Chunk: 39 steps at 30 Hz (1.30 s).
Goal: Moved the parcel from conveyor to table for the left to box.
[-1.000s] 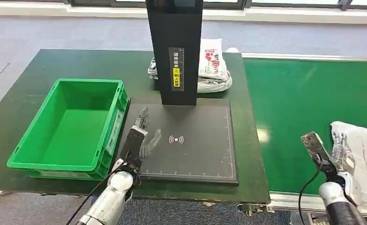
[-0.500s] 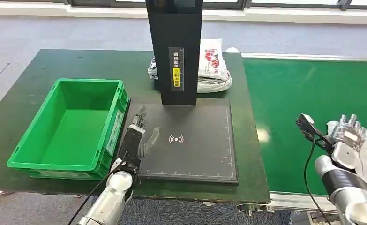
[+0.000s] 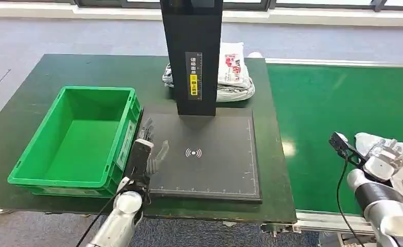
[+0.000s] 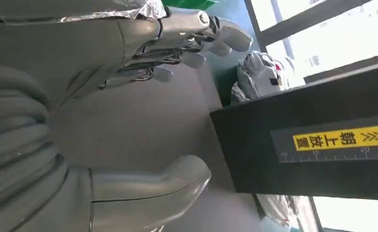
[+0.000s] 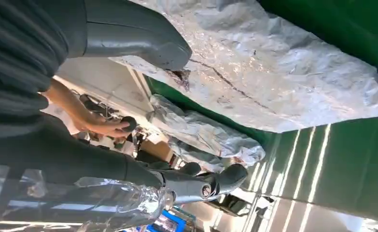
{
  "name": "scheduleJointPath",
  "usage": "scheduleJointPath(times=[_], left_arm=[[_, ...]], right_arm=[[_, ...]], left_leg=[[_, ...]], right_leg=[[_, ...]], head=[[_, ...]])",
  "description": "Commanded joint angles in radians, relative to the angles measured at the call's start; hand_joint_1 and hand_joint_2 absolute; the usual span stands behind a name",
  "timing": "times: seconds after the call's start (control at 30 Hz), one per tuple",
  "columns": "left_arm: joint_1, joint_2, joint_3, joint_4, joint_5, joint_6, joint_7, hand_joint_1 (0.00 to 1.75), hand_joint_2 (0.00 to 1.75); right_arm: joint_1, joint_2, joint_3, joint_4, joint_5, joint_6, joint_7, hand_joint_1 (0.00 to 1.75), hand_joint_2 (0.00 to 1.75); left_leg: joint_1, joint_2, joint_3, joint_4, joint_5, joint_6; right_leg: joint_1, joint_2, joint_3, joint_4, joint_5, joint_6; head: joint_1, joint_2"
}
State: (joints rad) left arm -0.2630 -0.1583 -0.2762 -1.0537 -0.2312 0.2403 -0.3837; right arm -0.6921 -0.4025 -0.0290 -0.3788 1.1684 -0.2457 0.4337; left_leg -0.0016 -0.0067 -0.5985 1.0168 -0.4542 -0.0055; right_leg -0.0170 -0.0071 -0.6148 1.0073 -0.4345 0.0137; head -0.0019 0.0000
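Landmark: the black scan pad (image 3: 204, 154) on the table (image 3: 29, 108).

Nearest, left hand (image 3: 146, 152) hovered over the pad's edge nearest the bin, fingers (image 4: 196, 46) spread and thumb (image 4: 172, 186) apart, holding nothing (wrist view showed bare pad surface between them).

Right hand (image 3: 387, 159) was well off to the pad's right, out over the green conveyor (image 3: 322, 113), reaching onto the parcel (image 3: 395, 154). Fingers looked loosely parted over the crinkled white bag (image 5: 273, 82), with the thumb (image 5: 143, 41) at the wrapping. No closed grasp seen; I judged it released, about to take hold.

Parcel lay on the belt, far right of the pad, not lifted.

Green bin (image 3: 75, 136) sat just left of the pad, nothing inside. Black post (image 3: 191, 56) rose from the pad's far edge; behind it, other bagged parcels (image 3: 235, 72) lay on the table.

Progress, as judged: early. Nothing delivered yet. Left to do: grip the parcel, carry it across to the table near the pad, let go, then the left hand boxes it.
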Motion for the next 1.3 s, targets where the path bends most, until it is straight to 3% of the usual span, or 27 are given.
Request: scheduleJointPath(times=[0.03, 0.27, 0.5, 0.63, 0.97, 1.3], left_arm=[[0.005, -0.001, 0.043, -0.013, -0.010, -0.003, 0.013, 0.00, 1.75], [0.006, -0.002, 0.044, -0.013, -0.011, -0.004, 0.014, 0.00, 1.75], [0.023, -0.002, 0.061, -0.046, -0.034, -0.016, 0.024, 0.00, 1.75], [0.029, -0.007, 0.071, -0.054, -0.051, -0.026, 0.030, 0.00, 1.75], [0.039, -0.004, 0.088, -0.073, -0.069, -0.046, 0.039, 0.00, 1.75], [0.044, -0.007, 0.100, -0.085, -0.076, -0.049, 0.044, 0.00, 1.75]], right_arm=[[-0.006, 0.027, -0.009, 0.064, -0.014, -0.004, -0.017, 0.00, 1.75], [-0.008, 0.029, -0.015, 0.064, -0.017, 0.002, -0.020, 0.00, 1.75], [0.023, 0.068, -0.113, 0.070, -0.093, 0.088, -0.115, 0.00, 1.75], [0.033, 0.063, -0.126, 0.069, -0.075, 0.081, -0.101, 0.00, 1.75], [0.093, 0.078, -0.259, 0.034, -0.184, 0.120, -0.215, 0.00, 1.75], [0.107, 0.087, -0.287, 0.021, -0.207, 0.126, -0.227, 0.00, 1.75]], left_leg=[[0.001, 0.002, 0.004, -0.002, -0.001, -0.001], [0.001, 0.003, 0.004, -0.002, -0.001, -0.001], [0.001, 0.002, 0.003, -0.001, -0.001, -0.001], [0.001, 0.003, 0.005, -0.003, -0.001, -0.001], [0.001, 0.003, 0.006, -0.003, -0.001, -0.001], [0.001, 0.004, 0.005, -0.003, -0.001, -0.001]], right_leg=[[0.001, 0.002, 0.003, -0.002, 0.000, -0.001], [0.001, 0.003, 0.004, -0.003, 0.001, -0.001], [0.001, 0.002, 0.002, -0.002, 0.000, -0.001], [0.001, 0.003, 0.004, -0.003, 0.000, -0.001], [0.002, 0.003, 0.006, -0.004, 0.000, -0.001], [0.001, 0.004, 0.005, -0.003, 0.000, -0.001]], head=[[0.000, 0.000], [0.000, 0.000], [0.000, 0.000], [0.000, 0.000], [0.000, 0.000], [0.000, 0.000]])
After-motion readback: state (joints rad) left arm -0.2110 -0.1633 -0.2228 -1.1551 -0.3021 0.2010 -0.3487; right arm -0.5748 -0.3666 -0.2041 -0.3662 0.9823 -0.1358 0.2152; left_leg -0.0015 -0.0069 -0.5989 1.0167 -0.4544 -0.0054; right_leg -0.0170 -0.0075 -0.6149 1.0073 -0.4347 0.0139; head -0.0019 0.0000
